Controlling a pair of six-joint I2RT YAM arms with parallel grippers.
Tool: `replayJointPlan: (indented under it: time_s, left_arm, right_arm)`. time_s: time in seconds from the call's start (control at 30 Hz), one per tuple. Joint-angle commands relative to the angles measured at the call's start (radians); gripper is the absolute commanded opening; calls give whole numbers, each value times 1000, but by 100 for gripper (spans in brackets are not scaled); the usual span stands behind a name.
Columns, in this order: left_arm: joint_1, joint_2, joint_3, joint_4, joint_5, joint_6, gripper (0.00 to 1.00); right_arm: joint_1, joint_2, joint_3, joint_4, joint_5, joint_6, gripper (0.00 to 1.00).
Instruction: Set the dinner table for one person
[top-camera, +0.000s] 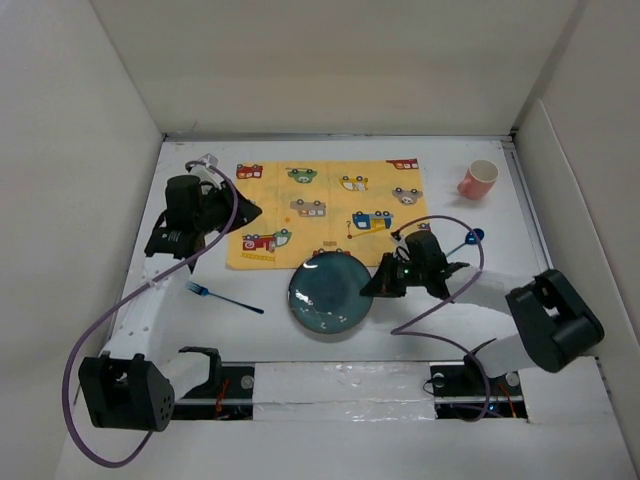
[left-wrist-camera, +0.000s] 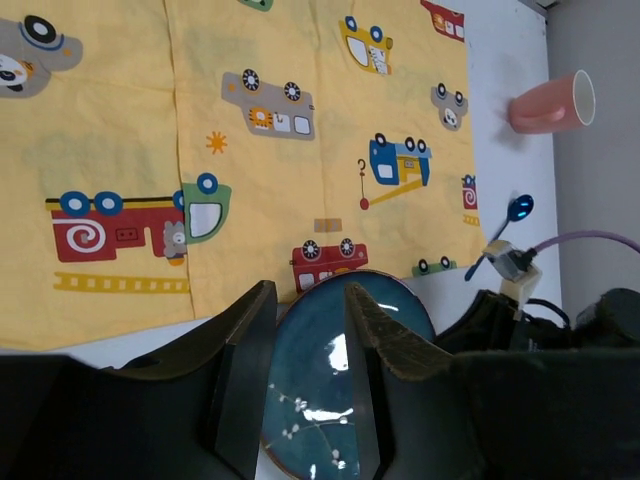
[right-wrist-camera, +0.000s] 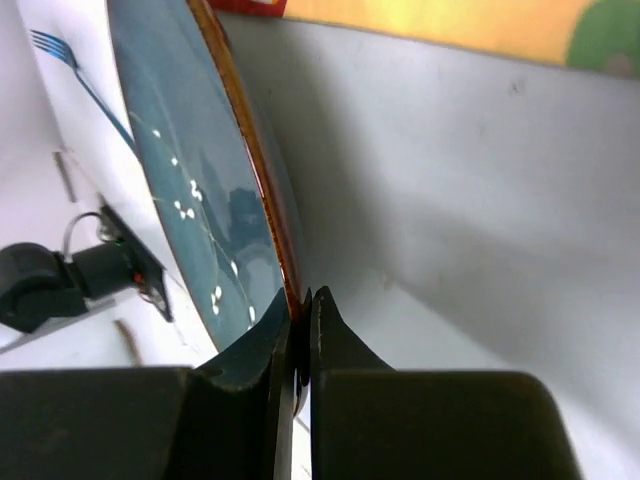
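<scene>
A dark teal plate (top-camera: 330, 292) sits on the white dinner table (top-camera: 500, 260), its far rim over the near edge of the yellow car-print placemat (top-camera: 325, 210). My right gripper (top-camera: 383, 284) is shut on the plate's right rim; in the right wrist view the rim (right-wrist-camera: 270, 190) runs between the fingers (right-wrist-camera: 300, 320). My left gripper (top-camera: 250, 212) is open and empty above the placemat's left edge; the left wrist view shows the plate (left-wrist-camera: 330, 380) beyond its fingers (left-wrist-camera: 250, 360). A blue fork (top-camera: 222, 296) lies left of the plate. A blue spoon (top-camera: 468, 240) lies right of the placemat. A pink cup (top-camera: 478, 179) stands at the back right.
White walls enclose the table on the left, back and right. Purple cables loop from both arms over the table. The fork (right-wrist-camera: 70, 60) and the left arm's base hardware show behind the plate in the right wrist view. The cup (left-wrist-camera: 552, 102) and spoon (left-wrist-camera: 505, 225) show in the left wrist view.
</scene>
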Motion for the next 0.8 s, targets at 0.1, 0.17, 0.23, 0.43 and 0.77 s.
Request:
replayJointPlan:
  time_s: [0.1,0.17,0.23,0.43,0.77]
  left_arm:
    - [1,27,219,-89,-56,99,31]
    - [1,51,275,-123,-70,129,31]
    - [1,66,333,-129,-74,136,32]
    - [1,111,309,-77,-8,112,32]
    - [1,103,266,-49,-11,109,31]
  right_arm:
    - [11,-308,224,-408,12,-132,0]
    - [-44,-309,304,-387,-21,-105,0]
    - [-94,-203,419,-308,-92,-71,0]
    - [-128,116,715,-172,-141,-20,0]
    - [-199,468,999,-76,-196,83,0]
